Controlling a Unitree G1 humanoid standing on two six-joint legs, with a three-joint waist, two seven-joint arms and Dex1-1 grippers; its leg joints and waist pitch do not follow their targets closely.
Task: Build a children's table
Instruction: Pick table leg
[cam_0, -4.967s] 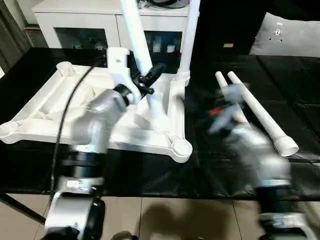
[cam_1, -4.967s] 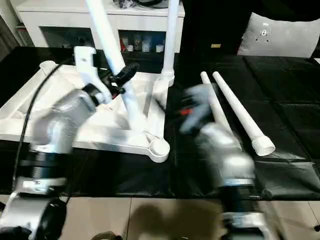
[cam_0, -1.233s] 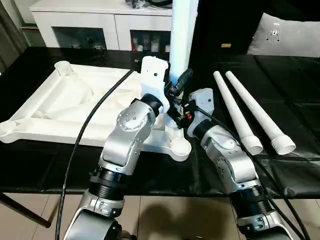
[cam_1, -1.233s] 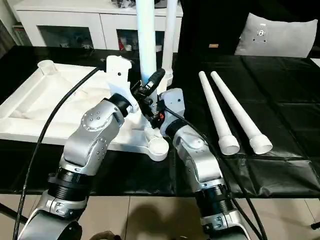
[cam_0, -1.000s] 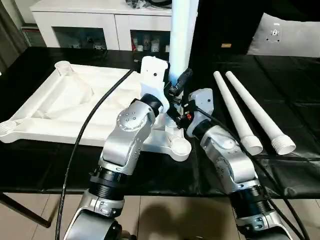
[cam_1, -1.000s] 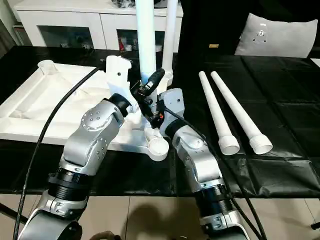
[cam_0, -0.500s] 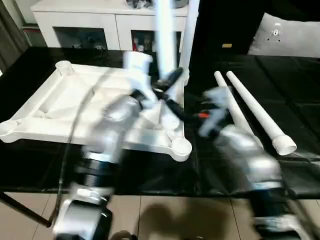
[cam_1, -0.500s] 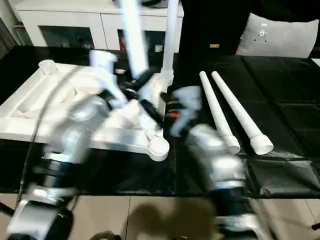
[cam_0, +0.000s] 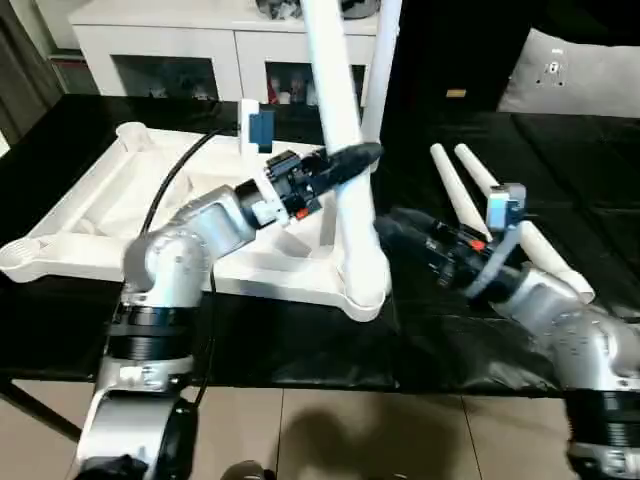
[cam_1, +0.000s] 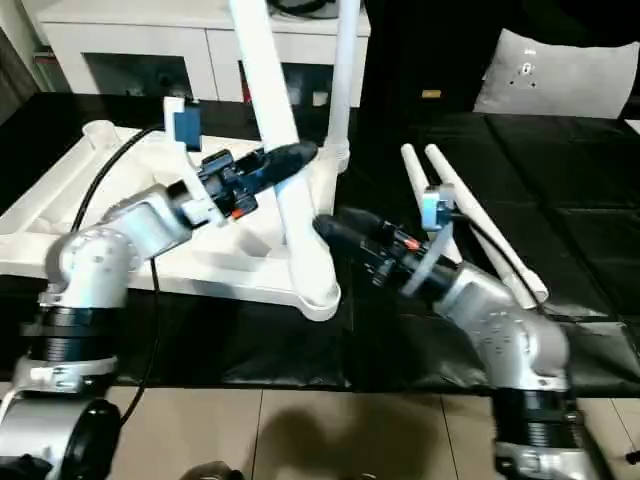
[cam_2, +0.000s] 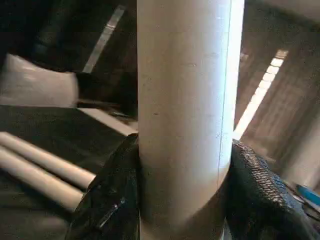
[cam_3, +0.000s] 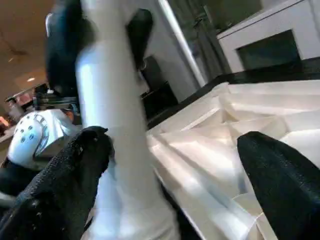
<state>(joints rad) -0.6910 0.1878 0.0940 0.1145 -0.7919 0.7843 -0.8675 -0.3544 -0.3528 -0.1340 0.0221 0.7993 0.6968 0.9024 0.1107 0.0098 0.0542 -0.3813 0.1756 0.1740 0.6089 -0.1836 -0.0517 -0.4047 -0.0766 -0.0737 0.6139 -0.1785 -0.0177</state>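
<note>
1. Black cloth covers the work table (cam_0: 300, 350), whose near edge gives way to a pale tiled floor (cam_0: 400, 440).
2. Nearest the robot, the tabletop (cam_0: 130, 225) lies upside down on the cloth toward the left, ribbed side up, a round socket at each corner.
3. At its near right corner a leg (cam_0: 350, 190) stands with its flared end on the socket, leaning away to the upper left rather than upright.
4. The left gripper (cam_0: 345, 160) reaches in from the left and clamps that leg partway up; in the left wrist view its black fingers (cam_2: 257, 185) press against both sides of the white tube.
5. The right gripper (cam_1: 335, 228) sits just right of the leg's lower part, its two fingers spread wide and gripping nothing; in the right wrist view the leg stands close beside one pad (cam_3: 60, 180), and I can't tell whether it touches.
6. Further right, two loose legs (cam_0: 470, 195) lie side by side on the cloth, partly behind the right forearm.
7. At the far right corner socket another leg (cam_0: 378, 70) stands upright.
8. Behind everything stands a white cabinet (cam_0: 190, 50) with glass doors, and off to the right a grey cushion (cam_0: 575, 70).
</note>
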